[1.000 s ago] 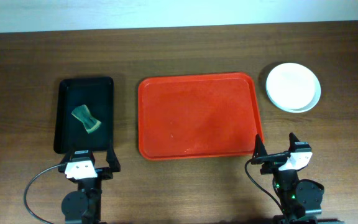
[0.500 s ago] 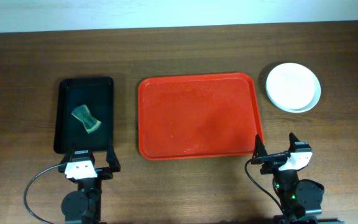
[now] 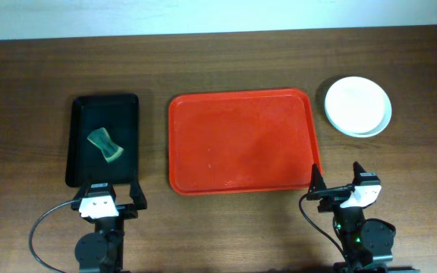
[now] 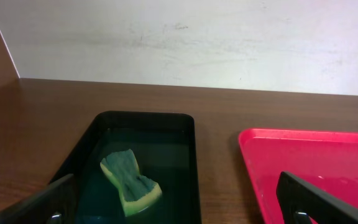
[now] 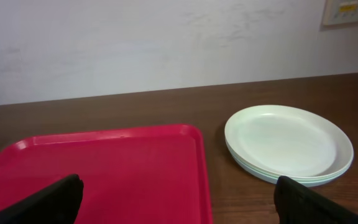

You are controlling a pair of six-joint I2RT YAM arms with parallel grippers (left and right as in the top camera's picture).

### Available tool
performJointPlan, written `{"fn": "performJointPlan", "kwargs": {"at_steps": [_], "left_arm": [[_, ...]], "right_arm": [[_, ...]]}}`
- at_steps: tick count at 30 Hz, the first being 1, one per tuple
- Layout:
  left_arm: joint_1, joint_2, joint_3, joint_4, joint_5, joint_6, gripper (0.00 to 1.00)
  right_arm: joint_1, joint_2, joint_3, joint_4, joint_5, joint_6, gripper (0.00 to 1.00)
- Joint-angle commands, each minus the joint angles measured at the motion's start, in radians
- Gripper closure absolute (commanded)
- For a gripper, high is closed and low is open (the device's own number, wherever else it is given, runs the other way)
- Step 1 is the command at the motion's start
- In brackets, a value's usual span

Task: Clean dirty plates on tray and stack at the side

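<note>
The plates (image 3: pixel 357 105) sit in one stack on the table to the right of the orange-red tray (image 3: pixel 240 141); the stack also shows in the right wrist view (image 5: pixel 289 144). The tray holds no plates, and it shows in the left wrist view (image 4: pixel 316 162) and the right wrist view (image 5: pixel 104 174). My left gripper (image 3: pixel 111 196) is open and empty at the front left, near the black tray. My right gripper (image 3: pixel 335 183) is open and empty at the front right, just off the orange-red tray's near right corner.
A narrow black tray (image 3: pixel 103 114) stands left of the orange-red tray and holds a green sponge (image 3: pixel 105 145), also in the left wrist view (image 4: pixel 131 180). A pale wall runs along the table's far edge.
</note>
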Motion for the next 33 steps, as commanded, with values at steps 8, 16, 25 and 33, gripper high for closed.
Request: {"fn": "performJointPlan", "kwargs": {"at_steps": [8,16,25,33], "left_arm": [[-0.005,-0.008,-0.006,0.002,-0.007,0.012,0.01],[-0.005,-0.008,-0.006,0.002,-0.007,0.012,0.01],[-0.005,-0.008,-0.006,0.002,-0.007,0.012,0.01],[-0.005,-0.008,-0.006,0.002,-0.007,0.012,0.01]], "right_arm": [[-0.008,-0.008,-0.009,-0.004,0.056,-0.175,0.02],[-0.008,-0.008,-0.009,-0.002,0.053,-0.176,0.02],[-0.008,-0.007,-0.009,-0.002,0.053,-0.176,0.02],[-0.008,-0.007,-0.009,-0.002,0.053,-0.176,0.02]]}}
